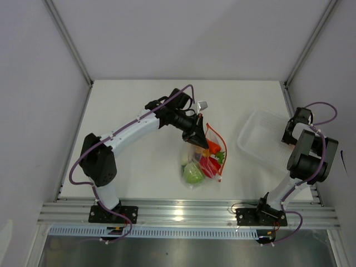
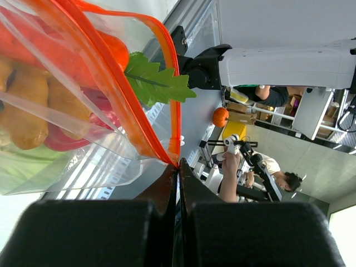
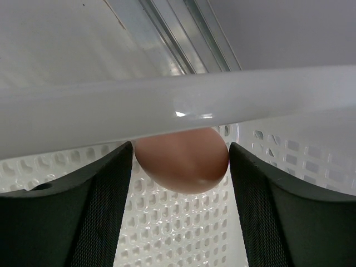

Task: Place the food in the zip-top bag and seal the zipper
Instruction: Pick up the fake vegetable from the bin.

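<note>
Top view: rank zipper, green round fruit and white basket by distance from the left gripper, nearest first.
1. zipper: clamped in the left gripper, at the bag top.
2. green round fruit: inside the bag, at its low end.
3. white basket: off to the right, farthest.

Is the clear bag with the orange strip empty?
No, the zip-top bag has toy food inside it, including a green round fruit and a red pepper.
</note>
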`<state>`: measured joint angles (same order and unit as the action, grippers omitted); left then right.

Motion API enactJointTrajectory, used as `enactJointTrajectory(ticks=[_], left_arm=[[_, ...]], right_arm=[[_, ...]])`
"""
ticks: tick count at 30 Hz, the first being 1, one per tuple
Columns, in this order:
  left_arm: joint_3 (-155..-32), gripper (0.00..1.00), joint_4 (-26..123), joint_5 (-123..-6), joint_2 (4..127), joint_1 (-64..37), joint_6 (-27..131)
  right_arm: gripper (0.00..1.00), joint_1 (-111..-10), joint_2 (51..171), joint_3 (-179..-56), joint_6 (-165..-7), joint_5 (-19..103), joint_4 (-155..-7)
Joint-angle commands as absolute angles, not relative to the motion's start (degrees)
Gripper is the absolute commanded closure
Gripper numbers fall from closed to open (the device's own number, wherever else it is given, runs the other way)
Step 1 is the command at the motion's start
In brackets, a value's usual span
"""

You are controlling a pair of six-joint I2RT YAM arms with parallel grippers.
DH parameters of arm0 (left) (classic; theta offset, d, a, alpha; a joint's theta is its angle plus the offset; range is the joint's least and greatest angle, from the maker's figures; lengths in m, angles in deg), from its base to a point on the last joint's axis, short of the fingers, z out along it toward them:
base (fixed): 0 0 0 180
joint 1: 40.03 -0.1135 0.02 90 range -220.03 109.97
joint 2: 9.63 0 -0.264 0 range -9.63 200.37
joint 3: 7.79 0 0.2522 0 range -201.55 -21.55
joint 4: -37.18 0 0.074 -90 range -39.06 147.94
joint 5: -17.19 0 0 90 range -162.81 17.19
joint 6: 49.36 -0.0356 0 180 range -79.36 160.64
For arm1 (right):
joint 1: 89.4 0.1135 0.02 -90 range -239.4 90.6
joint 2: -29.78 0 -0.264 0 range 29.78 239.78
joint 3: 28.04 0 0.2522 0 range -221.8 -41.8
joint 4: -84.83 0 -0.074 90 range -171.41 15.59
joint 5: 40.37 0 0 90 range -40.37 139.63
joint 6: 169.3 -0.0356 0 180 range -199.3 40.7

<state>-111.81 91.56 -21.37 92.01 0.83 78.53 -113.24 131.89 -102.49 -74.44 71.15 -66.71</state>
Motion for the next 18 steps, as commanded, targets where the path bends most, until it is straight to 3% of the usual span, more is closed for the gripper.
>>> enactJointTrajectory(ticks=[1, 12, 18], left_arm=[[-113.9, 0.99, 91.9, -19.8, 91.8, 1.2, 77.3], [-114.0, 0.99, 91.9, -19.8, 92.0, 1.3, 77.5], [-114.0, 0.99, 91.7, -19.7, 91.9, 1.3, 77.6]], right_arm=[[0.29, -113.6, 132.6, -102.8, -74.3, 70.9, -68.1], [0.33, -114.1, 132.7, -103.3, -74.8, 72.8, -70.7], [0.5, -114.1, 132.7, -103.4, -75.1, 72.2, -70.3]])
